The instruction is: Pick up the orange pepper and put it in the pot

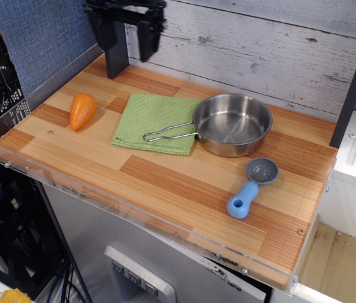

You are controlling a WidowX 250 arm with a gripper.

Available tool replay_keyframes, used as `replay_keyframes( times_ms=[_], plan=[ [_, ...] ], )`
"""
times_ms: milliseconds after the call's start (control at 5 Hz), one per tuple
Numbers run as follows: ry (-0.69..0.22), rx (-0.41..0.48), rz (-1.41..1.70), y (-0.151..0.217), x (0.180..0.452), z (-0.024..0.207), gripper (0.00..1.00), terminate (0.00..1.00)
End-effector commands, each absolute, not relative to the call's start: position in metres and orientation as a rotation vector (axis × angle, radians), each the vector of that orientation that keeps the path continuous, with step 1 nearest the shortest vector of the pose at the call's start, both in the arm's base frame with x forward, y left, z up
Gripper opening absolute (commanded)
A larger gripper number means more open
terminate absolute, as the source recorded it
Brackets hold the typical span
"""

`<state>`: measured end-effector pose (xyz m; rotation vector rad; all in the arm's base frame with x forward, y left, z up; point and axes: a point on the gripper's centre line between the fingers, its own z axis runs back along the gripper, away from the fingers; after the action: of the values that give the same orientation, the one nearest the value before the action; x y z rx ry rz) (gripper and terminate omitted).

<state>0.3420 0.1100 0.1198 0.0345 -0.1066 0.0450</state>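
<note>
The orange pepper [82,111] lies on its side near the left end of the wooden table, apart from everything else. The pot [231,124], a shiny steel pan, stands right of centre; its wire handle [168,132] reaches left over a green cloth [153,123]. The pot holds nothing. My black gripper [128,49] hangs open and empty high at the back of the table, above and behind the cloth's left corner, to the back right of the pepper. Its left finger overlaps a black post.
A grey-and-blue scoop [252,187] lies in front of the pot towards the right. A black upright post [116,60] stands at the back left. A clear plastic rim [14,120] runs along the left and front edges. A plank wall closes the back.
</note>
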Motion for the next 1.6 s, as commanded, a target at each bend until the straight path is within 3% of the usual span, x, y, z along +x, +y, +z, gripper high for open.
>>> replay_keyframes(
  times_ms=[0,400,600,1400],
  plan=[
    [-0.095,0.052,0.198,0.180,0.327,0.105,1.00,0.00],
    [-0.016,0.064,0.243,0.194,0.306,0.081,1.00,0.00],
    [0.009,0.068,0.210,0.184,0.303,0.070,1.00,0.00],
    [0.136,0.072,0.196,0.186,0.316,0.023,1.00,0.00]
  ],
)
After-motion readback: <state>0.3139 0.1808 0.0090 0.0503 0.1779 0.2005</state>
